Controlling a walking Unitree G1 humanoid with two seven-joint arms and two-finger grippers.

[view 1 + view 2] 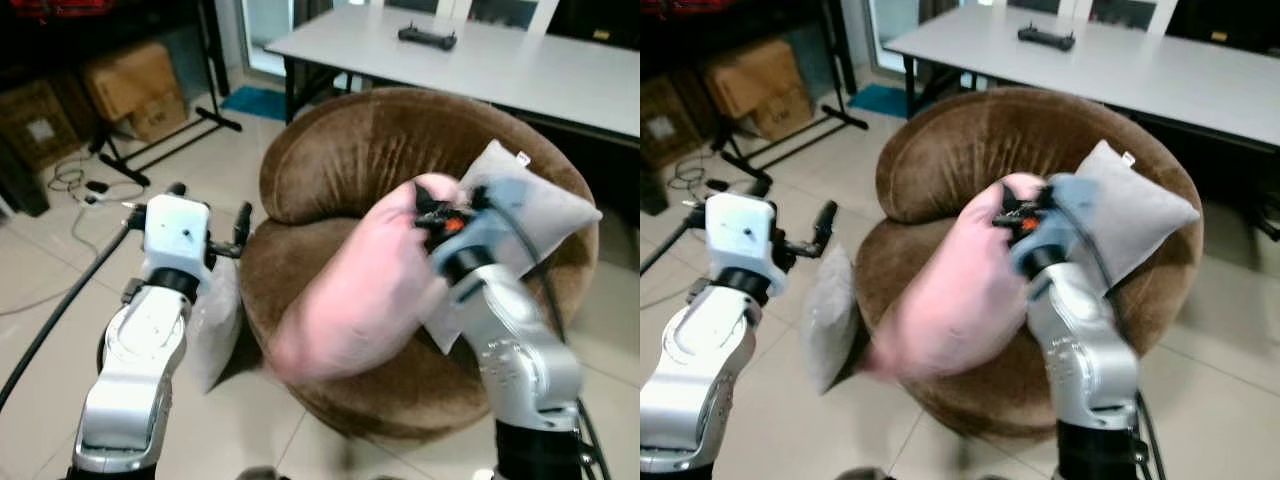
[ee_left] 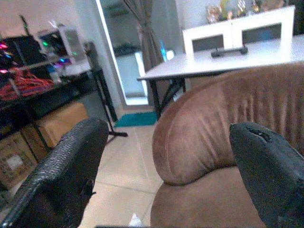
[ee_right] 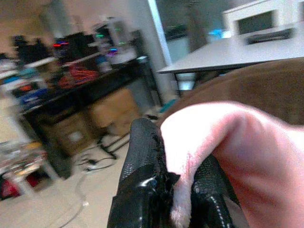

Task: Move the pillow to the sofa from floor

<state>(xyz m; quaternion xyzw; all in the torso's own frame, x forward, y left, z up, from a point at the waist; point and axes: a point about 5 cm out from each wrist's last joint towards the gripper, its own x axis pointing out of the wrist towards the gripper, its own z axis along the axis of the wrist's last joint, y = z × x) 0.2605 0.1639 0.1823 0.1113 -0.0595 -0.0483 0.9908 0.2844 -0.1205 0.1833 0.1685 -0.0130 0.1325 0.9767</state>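
A pink pillow (image 1: 350,300) hangs over the seat of the round brown sofa (image 1: 340,150), blurred with motion. My right gripper (image 1: 432,214) is shut on the pillow's upper corner; in the right wrist view the pink fabric (image 3: 228,137) is pinched between the black fingers (image 3: 142,171). A grey pillow (image 1: 520,215) leans against the sofa's right backrest. Another pale pillow (image 1: 215,325) stands on the floor against the sofa's left side. My left gripper (image 1: 208,218) is raised just left of the sofa, open, with nothing between its fingers (image 2: 61,171).
A white table (image 1: 500,60) with a black controller (image 1: 427,37) stands behind the sofa. Cardboard boxes (image 1: 135,85), a black stand and cables (image 1: 80,185) lie at the back left. Tiled floor (image 1: 40,300) spreads to the left and front.
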